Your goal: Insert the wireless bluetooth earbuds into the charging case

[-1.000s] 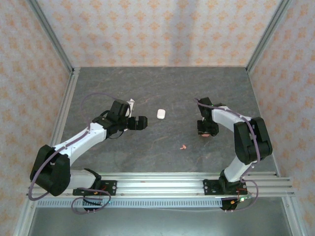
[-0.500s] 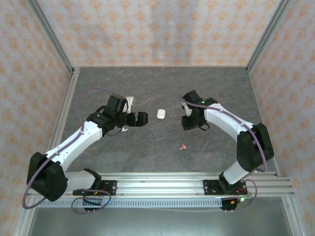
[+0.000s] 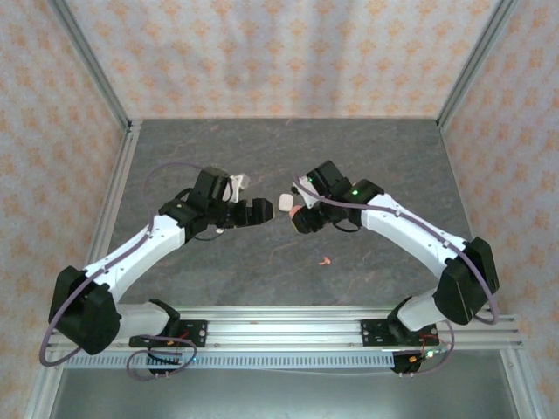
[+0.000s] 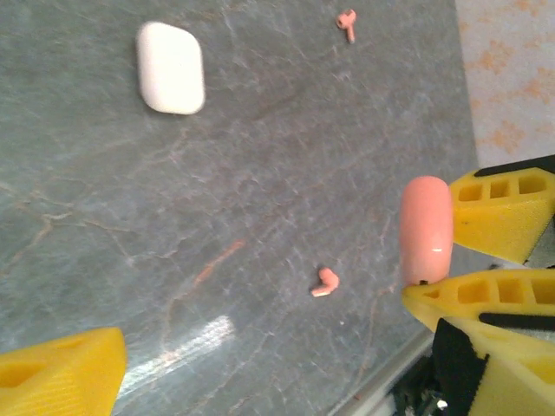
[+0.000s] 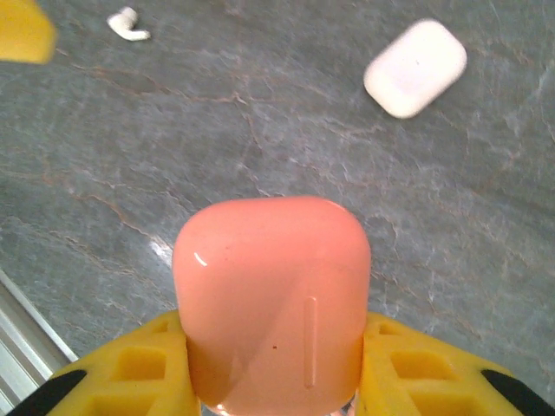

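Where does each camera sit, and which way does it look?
Top external: above and behind the bases, looking down on the table; left gripper and right gripper show.
Left wrist: faces down across the table at the white case; both own yellow fingers show.
Right wrist: faces down past its own fingers, clamped on the pink case.
Shared: both cases, in all views.

The coral charging case (image 5: 271, 295) is a closed, rounded pebble, held above the bench (image 5: 286, 130) and clamped by its sides in the right end effector (image 5: 273, 347). The white charging case (image 5: 415, 68) lies flat and closed on the bench just beyond it. One coral-pink earbud (image 4: 325, 282) lies loose on the bench near the coral case, and a second coral-pink earbud (image 4: 347, 19) lies farther off. A white earbud (image 5: 128, 25) lies on its side, well apart from the white case.
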Robot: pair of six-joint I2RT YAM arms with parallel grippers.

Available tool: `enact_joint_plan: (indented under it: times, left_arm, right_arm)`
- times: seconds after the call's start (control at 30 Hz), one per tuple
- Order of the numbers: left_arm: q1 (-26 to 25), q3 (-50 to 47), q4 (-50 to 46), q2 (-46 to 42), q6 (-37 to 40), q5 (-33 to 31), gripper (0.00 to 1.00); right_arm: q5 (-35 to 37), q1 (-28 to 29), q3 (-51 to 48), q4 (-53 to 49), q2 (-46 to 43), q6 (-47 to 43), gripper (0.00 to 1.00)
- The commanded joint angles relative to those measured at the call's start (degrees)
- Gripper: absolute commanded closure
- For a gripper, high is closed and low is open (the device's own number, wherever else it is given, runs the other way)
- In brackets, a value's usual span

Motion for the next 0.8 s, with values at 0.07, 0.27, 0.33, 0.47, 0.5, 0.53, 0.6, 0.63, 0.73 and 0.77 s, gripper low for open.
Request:
enact_joint_plan:
  times: [0.07,0.27,0.33,0.47,0.5,0.53,0.6,0.63,0.73,0.77]
  left_arm:
    - [-0.9,4.9,1.2,4.0,-0.9,6.0,0.12]
    - [-1.3,4.5,4.1,3.5,-3.0,9.6,0.16]
    - [-1.5,3.6,7.2,3.3,-5.7,10.1,0.19]
    - [-3.0,3.2,9.3,3.5,-7.7,9.0,0.26]
    - [-3.4,3.2,9.1,3.7,-7.7,8.6,0.28]
    - [-3.7,3.0,9.3,3.7,-7.9,8.4,0.32]
    - [-3.9,2.5,9.7,3.7,-8.9,8.1,0.38]
    - [-4.0,2.5,9.7,3.9,-9.4,8.2,0.42]
    - [-4.8,2.8,8.4,4.1,-9.8,8.3,0.48]
    - [-4.9,2.8,8.0,3.8,-9.8,8.1,0.51]
  right_arm:
    - [-0.3,1.7,-1.1,5.9,-2.8,-2.5,0.82]
    - [-1.6,2.5,0.6,4.5,-1.9,-4.4,0.83]
    - [-1.8,3.0,0.3,5.0,-1.9,-5.0,0.83]
    - [-2.8,3.1,-0.3,6.4,-2.6,-4.8,0.83]
    - [-3.3,3.1,-0.7,7.0,-2.9,-4.7,0.83]
    - [-3.5,3.1,-1.1,7.5,-3.4,-4.5,0.83]
    - [-4.1,3.1,-1.9,8.5,-4.1,-4.1,0.83]
    - [-4.4,3.1,-2.3,9.0,-4.4,-3.8,0.83]
    - [-5.1,3.1,-3.6,10.7,-4.9,-2.9,0.83]
    - [-5.2,3.1,-3.9,11.0,-5.0,-2.6,0.83]
